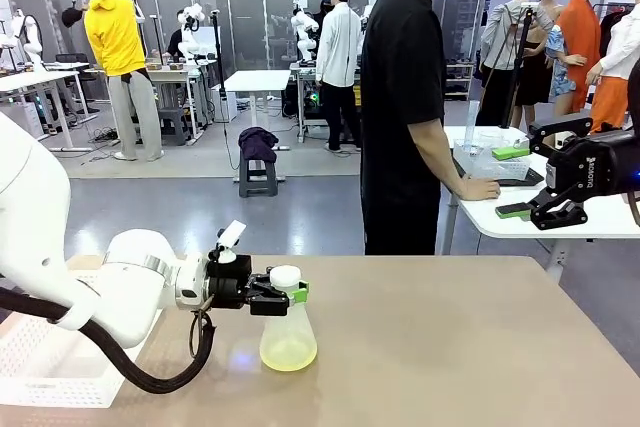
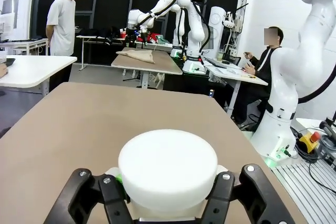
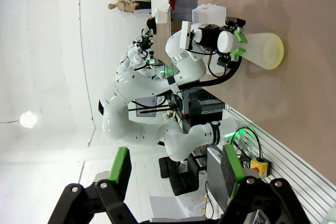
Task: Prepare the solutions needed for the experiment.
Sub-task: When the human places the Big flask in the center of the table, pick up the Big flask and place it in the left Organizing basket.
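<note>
1. You have one flask (image 1: 288, 332) on the bench (image 1: 450, 347), a translucent conical one with a white cap (image 1: 285, 275) on top. A shallow pool of the solutions (image 1: 288, 352), pale yellow-green and clear, sits in its base.
2. Progress, as I judge it: liquid is already in the flask and the cap sits on the neck, so filling looks done for this vessel. Whether the cap is seated tight, or being worked on or off, you cannot tell from here. No second vessel stands near the hand, so any mixing or pouring into other labware looks to be still ahead.
3. Your left hand (image 1: 290, 295) comes in level from the side and is pressed nearly together on the flask's neck, just under the cap. The green pads sit on either side of the neck, touching it.
4. From the left wrist camera, the cap (image 2: 168, 169) sits right between the fingers (image 2: 116, 195), directly ahead and close, with bare bench (image 2: 105, 124) stretching beyond.
5. The flask's base rests on the bench directly below the left hand; it stands upright, not tilted.
6. Your right hand (image 1: 530, 182) hangs well apart from the flask, up and off to the side, fingers spread wide, holding nothing.
7. The right wrist camera looks across at the flask (image 3: 265, 51) with its own green-padded fingers (image 3: 121, 169) apart and nothing between them.
</note>
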Available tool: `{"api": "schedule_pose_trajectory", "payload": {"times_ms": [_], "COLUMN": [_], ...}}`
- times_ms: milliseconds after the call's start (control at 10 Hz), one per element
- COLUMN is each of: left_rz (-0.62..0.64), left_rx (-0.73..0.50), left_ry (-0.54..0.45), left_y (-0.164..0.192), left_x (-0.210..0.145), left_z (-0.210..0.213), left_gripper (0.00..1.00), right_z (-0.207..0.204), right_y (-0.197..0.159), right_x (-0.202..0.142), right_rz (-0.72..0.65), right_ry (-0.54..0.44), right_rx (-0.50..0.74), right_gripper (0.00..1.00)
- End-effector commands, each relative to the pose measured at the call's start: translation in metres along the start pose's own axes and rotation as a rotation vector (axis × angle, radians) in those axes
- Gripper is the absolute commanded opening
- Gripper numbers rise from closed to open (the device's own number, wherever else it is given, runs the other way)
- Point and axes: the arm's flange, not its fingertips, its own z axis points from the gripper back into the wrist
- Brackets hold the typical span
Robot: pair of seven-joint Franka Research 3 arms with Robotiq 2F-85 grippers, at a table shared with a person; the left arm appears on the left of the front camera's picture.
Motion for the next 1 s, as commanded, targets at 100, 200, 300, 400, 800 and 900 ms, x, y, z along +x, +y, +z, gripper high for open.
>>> {"api": "schedule_pose_trajectory", "payload": {"times_ms": [100, 200, 300, 400, 800, 900], "left_rz": [-0.027, -0.064, -0.088, -0.114, -0.198, -0.213], "left_rx": [0.021, 0.024, 0.022, 0.031, 0.076, 0.074], "left_ry": [0.071, 0.086, 0.097, 0.105, 0.050, 0.036], "left_y": [-0.023, -0.027, -0.029, -0.032, -0.042, -0.045], "left_x": [0.051, 0.066, 0.078, 0.089, 0.134, 0.140], "left_z": [0.006, 0.009, 0.012, 0.016, 0.064, 0.076], "left_gripper": [0.03, 0.03, 0.03, 0.03, 0.03, 0.03], "right_z": [-0.001, -0.001, -0.001, -0.001, -0.001, -0.001], "right_y": [0.002, 0.002, 0.002, 0.002, 0.002, 0.002], "right_x": [-0.001, -0.001, -0.001, -0.001, -0.001, -0.001], "right_rz": [0.009, 0.009, 0.009, 0.009, 0.009, 0.009], "right_ry": [-0.001, -0.001, -0.001, -0.001, -0.001, -0.001], "right_rx": [0.014, 0.014, 0.014, 0.014, 0.014, 0.014], "right_gripper": [0.87, 0.87, 0.87, 0.87, 0.87, 0.87]}}
